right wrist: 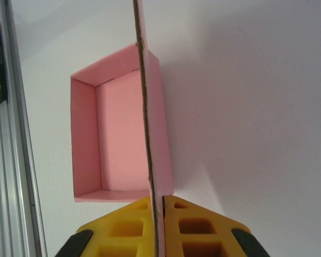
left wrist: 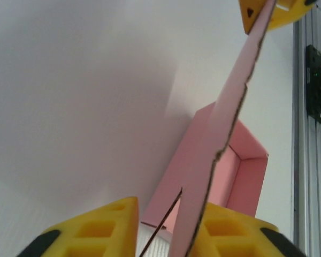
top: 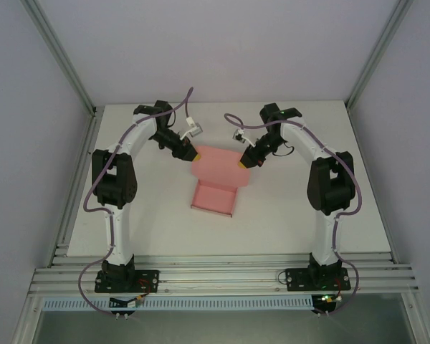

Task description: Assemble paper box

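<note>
I can read no word, number or brand name anywhere in my views. The only sign I make out is a small black triangle mark (left wrist: 249, 12) on a yellow fingertip (left wrist: 246, 22) of my right gripper (top: 245, 162), seen from my left wrist camera.

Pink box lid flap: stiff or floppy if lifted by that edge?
Probably stiff: the lid flap is brown-cored cardboard and stays flat. Likely light: the right gripper pinches just its edge. The open tray may skid if pushed.
</note>
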`<state>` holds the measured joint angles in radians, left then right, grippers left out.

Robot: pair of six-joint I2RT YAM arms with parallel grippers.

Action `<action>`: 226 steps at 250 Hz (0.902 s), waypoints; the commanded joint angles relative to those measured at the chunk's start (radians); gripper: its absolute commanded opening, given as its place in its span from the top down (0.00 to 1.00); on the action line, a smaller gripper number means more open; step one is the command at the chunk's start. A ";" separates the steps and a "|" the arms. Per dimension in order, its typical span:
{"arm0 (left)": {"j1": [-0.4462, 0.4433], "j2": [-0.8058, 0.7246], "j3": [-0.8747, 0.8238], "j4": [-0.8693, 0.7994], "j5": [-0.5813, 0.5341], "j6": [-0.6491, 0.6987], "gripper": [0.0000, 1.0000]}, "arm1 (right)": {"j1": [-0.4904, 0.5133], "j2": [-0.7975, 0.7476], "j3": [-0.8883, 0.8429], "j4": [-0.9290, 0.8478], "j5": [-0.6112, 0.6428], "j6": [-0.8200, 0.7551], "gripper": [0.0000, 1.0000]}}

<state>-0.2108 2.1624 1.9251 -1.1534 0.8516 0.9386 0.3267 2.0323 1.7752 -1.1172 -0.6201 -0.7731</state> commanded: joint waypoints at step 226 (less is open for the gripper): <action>-0.136 -0.362 -0.445 0.509 -0.314 -0.366 1.00 | 0.023 -0.227 -0.312 0.340 0.203 0.419 0.68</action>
<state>-0.3347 1.8404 1.4937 -0.6514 0.5606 0.5648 0.3599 1.8145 1.4902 -0.8062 -0.4114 -0.3477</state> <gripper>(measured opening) 0.049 0.319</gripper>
